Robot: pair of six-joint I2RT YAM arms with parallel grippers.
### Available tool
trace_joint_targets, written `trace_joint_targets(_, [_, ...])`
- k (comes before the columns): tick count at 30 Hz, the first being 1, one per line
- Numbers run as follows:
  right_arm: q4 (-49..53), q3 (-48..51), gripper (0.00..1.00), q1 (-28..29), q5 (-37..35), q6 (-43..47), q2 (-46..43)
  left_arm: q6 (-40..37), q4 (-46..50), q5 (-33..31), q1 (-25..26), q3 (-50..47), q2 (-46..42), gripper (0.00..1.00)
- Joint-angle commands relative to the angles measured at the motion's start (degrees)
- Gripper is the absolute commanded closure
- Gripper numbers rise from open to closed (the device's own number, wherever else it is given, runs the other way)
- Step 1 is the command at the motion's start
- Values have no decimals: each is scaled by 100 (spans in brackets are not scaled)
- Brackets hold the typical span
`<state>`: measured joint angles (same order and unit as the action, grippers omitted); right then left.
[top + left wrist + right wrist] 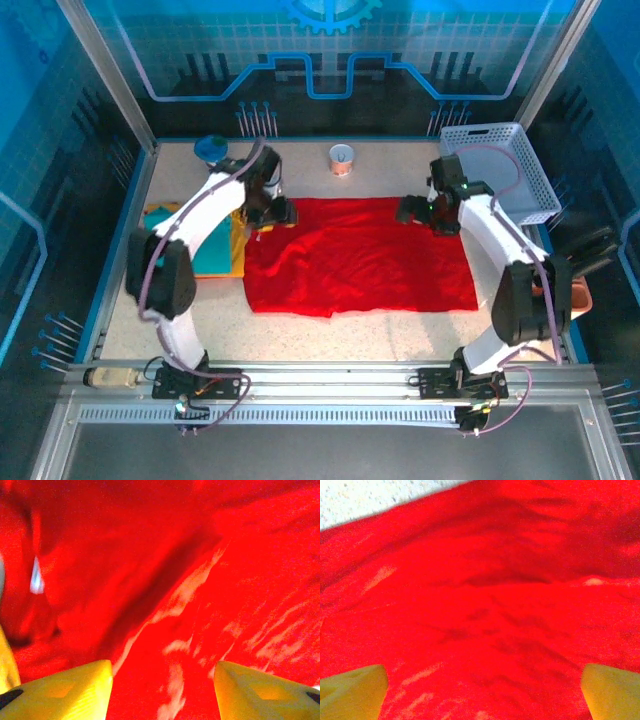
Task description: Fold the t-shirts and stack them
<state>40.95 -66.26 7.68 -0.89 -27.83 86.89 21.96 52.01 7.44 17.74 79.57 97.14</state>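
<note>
My L gripper (pixel 281 212) is at the back-left corner of the red t-shirt (pixel 360 255). In my L wrist cam the two yellow fingers (pixel 75 690) are apart, w/ red cloth under the gap and nothing pinched. My R gripper (pixel 412 210) is at the back-right corner of the red t-shirt. Its fingers (pixel 352 690) are very wide apart, red cloth below, not clamped on it.

The red t-shirt lies spread out on the table (pixel 350 330), a bit wrinkly, mostly flat. The teal t-shirt (pixel 215 250) is folded, just left of the red t-shirt. The yellow-orange t-shirt (pixel 160 215) peeks out around the teal one, so it seems to be under it. My L arm hides part of both.

The white basket (pixel 505 165) is behind and right of the red t-shirt. A small cup (pixel 342 158) stands behind the red t-shirt, not touching it.
</note>
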Motion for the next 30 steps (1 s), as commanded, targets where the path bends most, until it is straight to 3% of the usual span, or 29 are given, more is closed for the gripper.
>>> trace_joint_targets(1, [126,892,0,-83,262,-426,-642,514,-598,259,-72,-1348,-969,38])
trace_joint_targets(8, [747,2078,2,-244,-339,-594,-1896,1177,-496,310,-69,-3161,-2667,36])
trace_joint_targets(12, [833,2585,10,-532,-468,-870,-2480,1647,-624,377,-69,-3834,-3228,36])
trace_joint_targets(15, [907,2822,18,-781,-597,-1239,-2605,1916,-927,485,-69,-4249,-3241,36])
trace_joint_targets(21, [588,3156,19,-1261,-432,-1198,-2543,2118,-1538,556,-69,-4668,-2945,36])
trace_joint_targets(30, [-91,3418,23,-1471,-390,-1184,-1842,2028,-2113,547,-66,-4630,-2229,37])
